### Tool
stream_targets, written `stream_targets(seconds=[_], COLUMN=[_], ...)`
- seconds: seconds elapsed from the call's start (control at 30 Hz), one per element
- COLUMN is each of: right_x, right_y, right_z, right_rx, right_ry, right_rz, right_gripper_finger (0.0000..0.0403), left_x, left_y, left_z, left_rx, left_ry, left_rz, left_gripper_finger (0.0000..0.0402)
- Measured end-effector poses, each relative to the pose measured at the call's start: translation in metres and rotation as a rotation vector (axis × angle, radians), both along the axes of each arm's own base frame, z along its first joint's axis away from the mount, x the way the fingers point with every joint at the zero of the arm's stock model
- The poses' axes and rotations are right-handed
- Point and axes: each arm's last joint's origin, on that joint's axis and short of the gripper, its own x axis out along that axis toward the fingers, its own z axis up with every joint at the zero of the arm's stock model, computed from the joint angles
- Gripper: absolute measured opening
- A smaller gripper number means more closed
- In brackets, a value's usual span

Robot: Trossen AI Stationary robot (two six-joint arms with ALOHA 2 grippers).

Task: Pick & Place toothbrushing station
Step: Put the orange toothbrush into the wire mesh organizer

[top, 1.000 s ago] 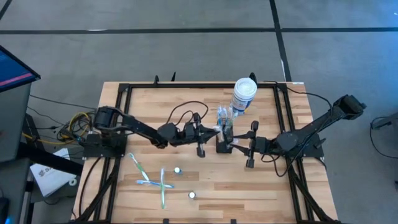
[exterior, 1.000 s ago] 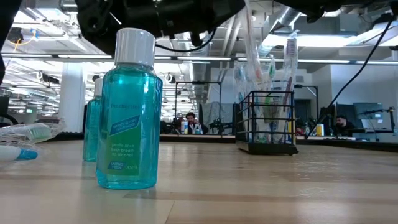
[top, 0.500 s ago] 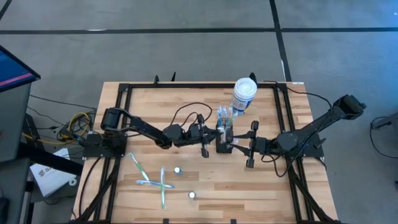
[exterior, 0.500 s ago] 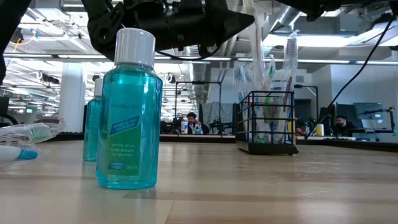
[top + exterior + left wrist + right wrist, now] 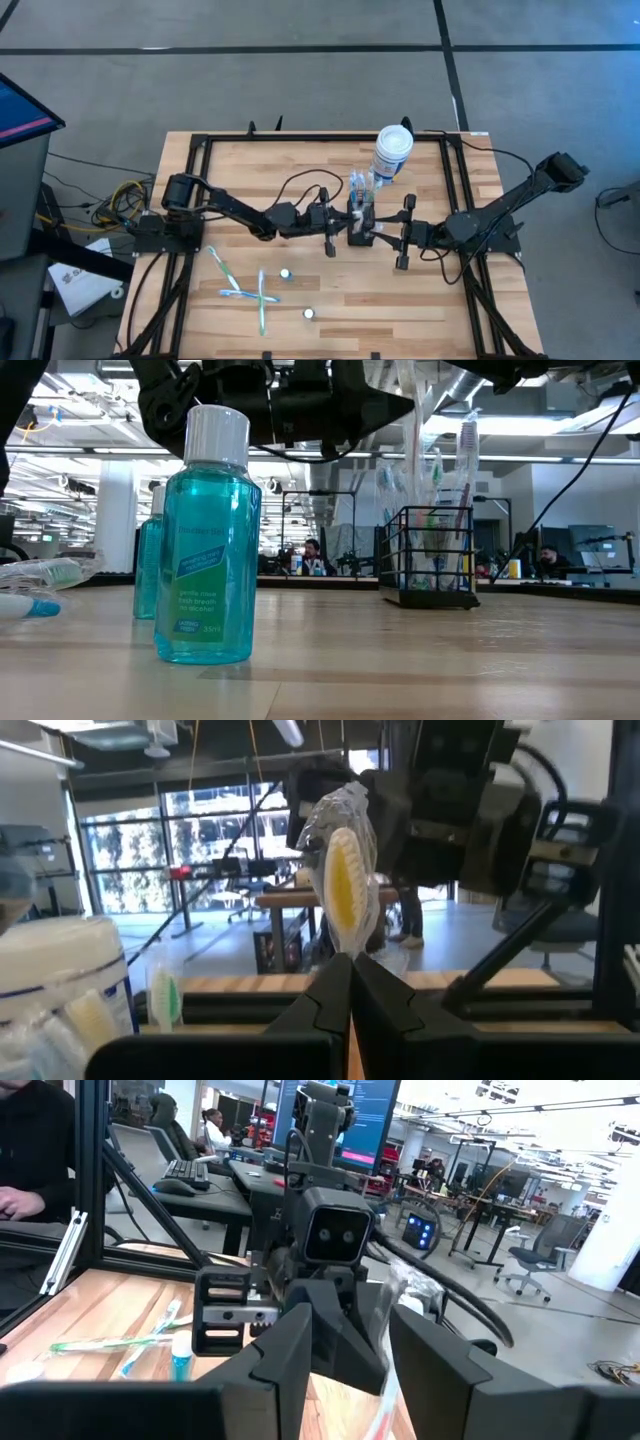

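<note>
The toothbrushing station (image 5: pixel 360 222) is a small black wire caddy that stands on its base at mid-table. It also shows in the low view (image 5: pixel 428 565), with several toothbrushes upright in it. My left gripper (image 5: pixel 343 221) reaches in from the table's left, level, right beside the caddy. It is shut on a clear-wrapped toothbrush with yellow bristles (image 5: pixel 345 885). My right gripper (image 5: pixel 379 233) is on the caddy's right side, open (image 5: pixel 365 1365) and pointing at the left gripper. I cannot tell whether it touches the caddy. My left gripper pinches the wrapped toothbrush between its two fingertips (image 5: pixel 330 995), on the neck just below the head (image 5: pixel 347 948). The fingers come level from the table's left and lie across the brush. The brush stands upright, head up; its lower part is hidden by the fingers.
A white canister with a blue label (image 5: pixel 392 152) stands just behind the caddy. Two blue mouthwash bottles (image 5: pixel 205 540) (image 5: pixel 286 272) and loose toothbrushes (image 5: pixel 240 290) are on the near left of the table. A black frame (image 5: pixel 200 150) rims the table.
My left gripper has moved toward the table's right, closing on the caddy with the toothbrush still held upright. The caddy and my right gripper have kept still.
</note>
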Motion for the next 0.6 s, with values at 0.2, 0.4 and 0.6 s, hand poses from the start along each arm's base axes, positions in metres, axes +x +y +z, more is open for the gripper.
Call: stream_targets(seconds=[0.2,0.4,0.6], right_x=[0.000,0.000,0.000], right_y=[0.000,0.000,0.000], right_z=[0.000,0.000,0.000], right_rx=[0.002,0.002,0.002], right_ry=[0.000,0.000,-0.001], right_rz=[0.000,0.000,0.000], right_gripper_finger=[0.0128,0.0128,0.0128], left_x=[0.000,0.001,0.004], left_y=[0.000,0.000,0.002], left_z=[0.000,-0.003,-0.022], left_rx=[-0.002,-0.002,-0.025], left_ry=[0.000,0.009,0.044], left_rz=[0.000,-0.001,-0.001], left_gripper_finger=[0.0000,0.0000,0.0000])
